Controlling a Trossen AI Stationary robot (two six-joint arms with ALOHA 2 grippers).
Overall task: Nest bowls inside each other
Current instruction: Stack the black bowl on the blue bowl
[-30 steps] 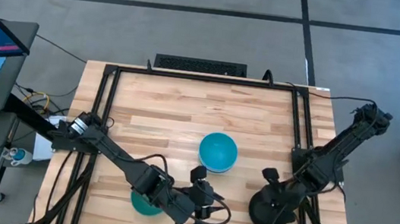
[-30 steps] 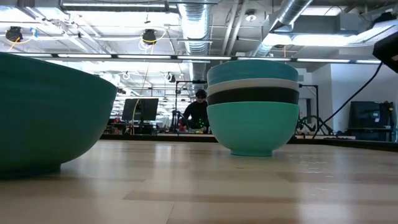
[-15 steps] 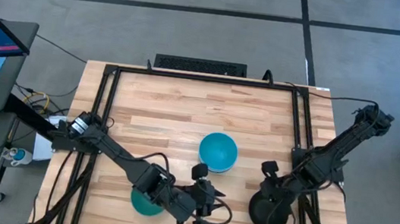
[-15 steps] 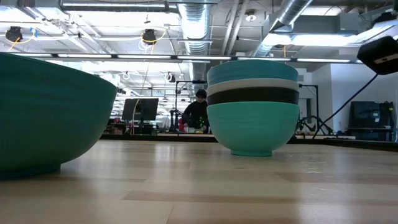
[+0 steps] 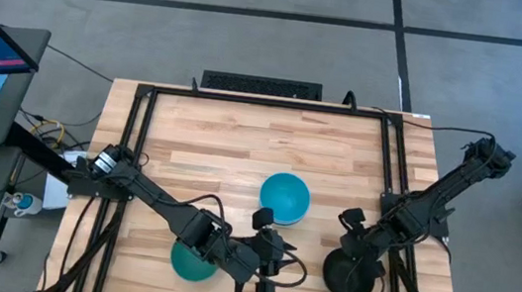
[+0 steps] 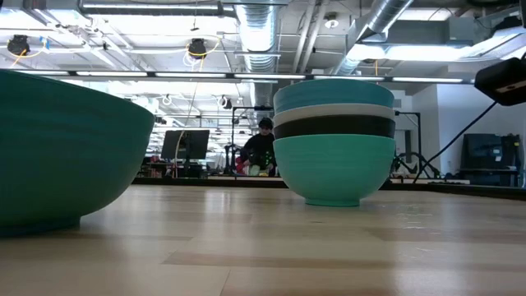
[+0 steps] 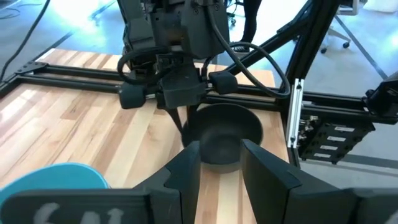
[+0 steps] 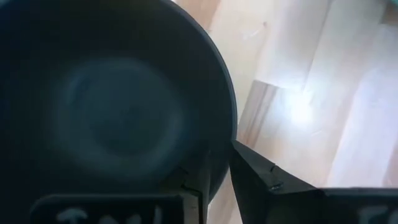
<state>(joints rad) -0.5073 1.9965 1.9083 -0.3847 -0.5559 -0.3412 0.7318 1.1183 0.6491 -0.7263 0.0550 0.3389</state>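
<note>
High: right claw (image 5: pixel 358 263) part open around black bowl (image 5: pixel 346 279) rim, bench (image 5: pixel 241 144) front-right.
Left claw (image 5: pixel 266 263) open, empty, beside teal bowl (image 5: pixel 190 263).
Low: 4-bowl stack (image 6: pixel 334 140) mid-bench.
No legible labels.

A stack of nested bowls (image 5: pixel 285 198) sits near the middle of the tabletop (image 5: pixel 241 144). A single bowl (image 5: pixel 193 263) lies at the near left edge, beside the left gripper (image 5: pixel 266 263); another bowl (image 5: pixel 353 277) rests at the near right, its rim between the right gripper (image 5: pixel 359 261) fingers.
</note>
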